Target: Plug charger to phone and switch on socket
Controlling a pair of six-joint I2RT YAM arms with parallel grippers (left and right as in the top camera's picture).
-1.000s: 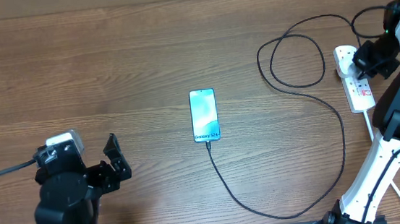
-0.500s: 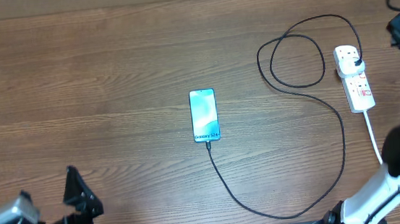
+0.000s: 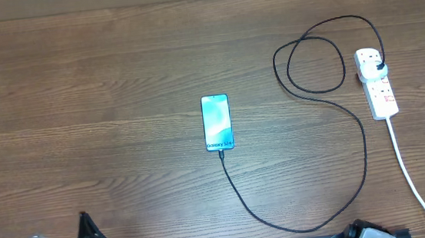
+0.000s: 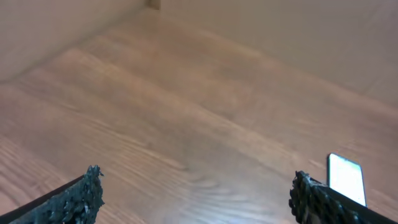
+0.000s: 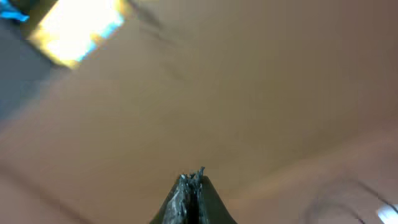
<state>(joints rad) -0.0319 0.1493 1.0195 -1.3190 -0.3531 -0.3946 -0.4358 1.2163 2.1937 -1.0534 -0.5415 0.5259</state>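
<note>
The left gripper [image 4: 196,186] is wide open over the table [image 3: 78,84] and holds nothing. The right gripper [image 5: 192,182] has its fingers pressed together, also empty; its view is blurred. The phone [image 3: 217,122] lies mid-table with its screen lit. The charger [image 3: 364,140] meets its near end, and the plug sits in the socket [image 3: 381,95] at the right.

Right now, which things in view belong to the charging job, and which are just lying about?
Job: phone, charger, socket.
Lying about: no loose things seen; only the socket's white cord and the wooden table.
</note>
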